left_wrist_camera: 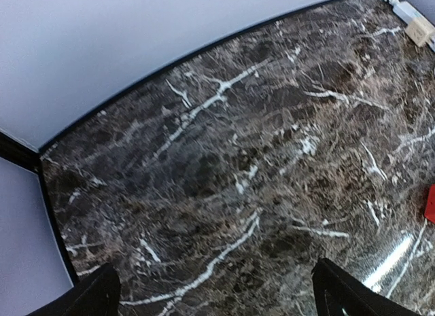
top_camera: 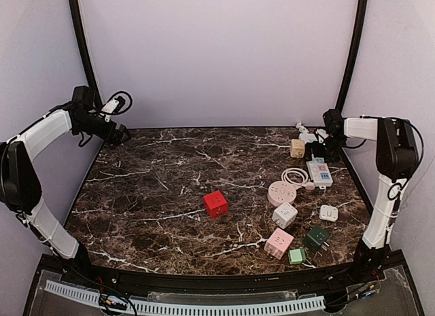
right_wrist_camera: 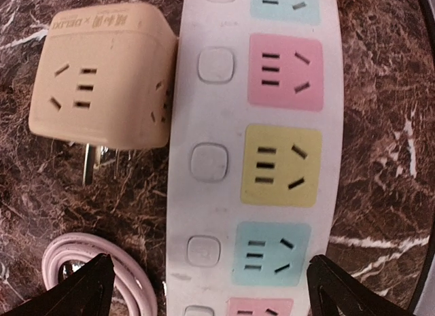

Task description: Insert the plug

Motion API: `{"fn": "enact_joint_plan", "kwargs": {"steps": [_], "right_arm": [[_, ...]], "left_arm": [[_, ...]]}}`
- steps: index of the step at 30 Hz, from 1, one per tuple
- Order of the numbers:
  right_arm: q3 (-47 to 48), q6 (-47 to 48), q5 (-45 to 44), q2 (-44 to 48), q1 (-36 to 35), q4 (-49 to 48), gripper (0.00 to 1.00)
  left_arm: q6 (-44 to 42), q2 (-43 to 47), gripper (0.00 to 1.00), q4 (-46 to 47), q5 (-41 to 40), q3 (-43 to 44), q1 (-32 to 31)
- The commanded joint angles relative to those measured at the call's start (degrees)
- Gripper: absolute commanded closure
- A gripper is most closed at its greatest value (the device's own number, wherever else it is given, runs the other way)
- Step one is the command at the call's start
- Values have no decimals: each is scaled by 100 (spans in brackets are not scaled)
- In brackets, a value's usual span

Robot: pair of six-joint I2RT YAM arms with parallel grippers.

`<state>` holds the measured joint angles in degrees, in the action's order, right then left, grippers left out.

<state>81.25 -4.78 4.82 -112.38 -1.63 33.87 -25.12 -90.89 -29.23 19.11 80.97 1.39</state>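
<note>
A white power strip (right_wrist_camera: 258,146) with pink, yellow and blue sockets lies under my right gripper (right_wrist_camera: 217,292), which is open and holds nothing. Beside the strip lies a beige cube adapter (right_wrist_camera: 102,78), its metal prongs (right_wrist_camera: 92,163) pointing toward me. In the top view the strip (top_camera: 319,172) and beige cube (top_camera: 297,148) sit at the back right, with the right gripper (top_camera: 318,147) over them. My left gripper (left_wrist_camera: 217,299) is open over bare marble; in the top view it (top_camera: 119,131) hangs at the far left corner. A red cube plug (top_camera: 215,204) stands mid-table.
On the right of the table (top_camera: 149,194) lie a round pink socket (top_camera: 282,192) with a coiled cable (top_camera: 294,174), a white cube (top_camera: 285,215), a pink cube (top_camera: 278,243), a dark green adapter (top_camera: 317,238), a light green one (top_camera: 296,255) and a small white one (top_camera: 329,213).
</note>
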Motion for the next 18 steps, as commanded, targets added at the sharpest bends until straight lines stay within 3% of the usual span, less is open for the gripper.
{"fn": "enact_joint_plan", "kwargs": {"steps": [1,7,12,13,17,18], "right_arm": [[289,14,-249,-576,-5,414,1],[342,108,-1241,-816,-4,331,1],[396,186,-1128,-927,4,262,5],[411,187,-1085,-938,-1,251,12],[488,197,-1129,-705,13,107,59],[531,191,-1184,-593,28,65,64]], "left_arm": [[-276,319,0,-1512,186,6,-52],[-287,640,0,-1550,296,-45,-60],[-253,727,0,-1487,327,-89,-60],[-238,739,0,-1462,306,-103,-60],[-250,779,0,-1473,209,-97,-60],[-262,794,0,-1481,177,-93,-60]]}}
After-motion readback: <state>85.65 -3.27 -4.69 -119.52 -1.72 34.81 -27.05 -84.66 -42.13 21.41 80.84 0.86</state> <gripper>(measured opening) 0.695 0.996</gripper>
